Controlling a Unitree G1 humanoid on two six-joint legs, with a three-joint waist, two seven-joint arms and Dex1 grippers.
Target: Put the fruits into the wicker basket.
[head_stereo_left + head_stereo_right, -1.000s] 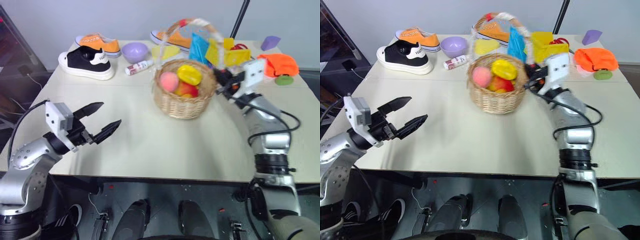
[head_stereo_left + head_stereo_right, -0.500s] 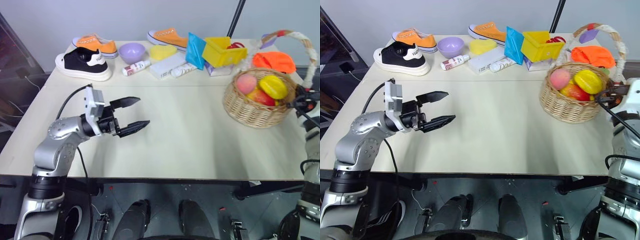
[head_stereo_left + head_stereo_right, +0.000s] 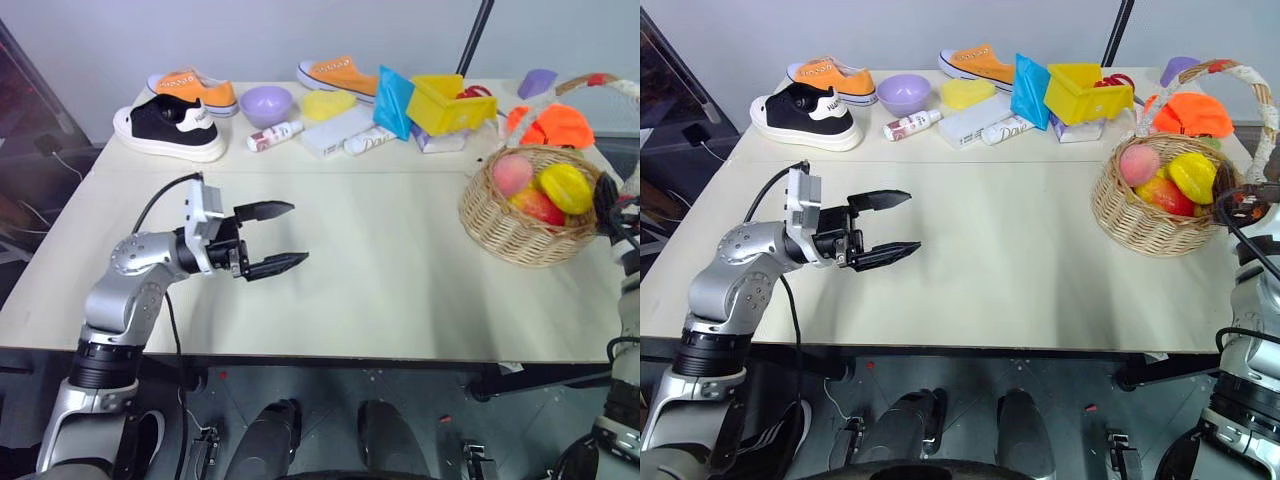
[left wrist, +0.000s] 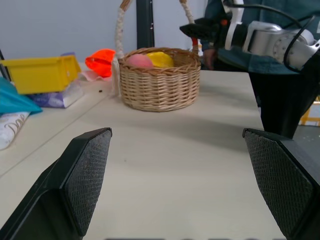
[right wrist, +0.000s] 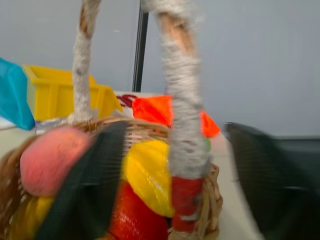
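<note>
Looking down, head view: the wicker basket (image 3: pixel 1165 205) sits upright at the right edge of the tabletop (image 3: pixel 1010 260), mouth up, its arched handle (image 3: pixel 1252 90) spanning back left to front right.
Fruits: the pink peach (image 3: pixel 1139 162), yellow starfruit (image 3: pixel 1193 177) and red-yellow mango (image 3: pixel 1167 195) lie heaped inside; no fruit lies loose on the tabletop.
Left pincer (image 3: pixel 890 222): fingers apart, empty, level over the bare middle, pointing at the basket, well apart from it.
Left wrist view: the basket stands straight ahead between the two spread fingers (image 4: pixel 85 172); a person stands behind it.
Right wrist view: the right pincer (image 5: pixel 175 185) straddles the near handle post (image 5: pixel 182 125), fingers apart, gripping nothing.
Right pincer's risk: pulling away crookedly may hook that post and drag or tip the basket off the near edge, spilling fruit.
Heap's risk: the starfruit rides high, long axis slanting toward the rim, so a jolt may roll it out.
</note>
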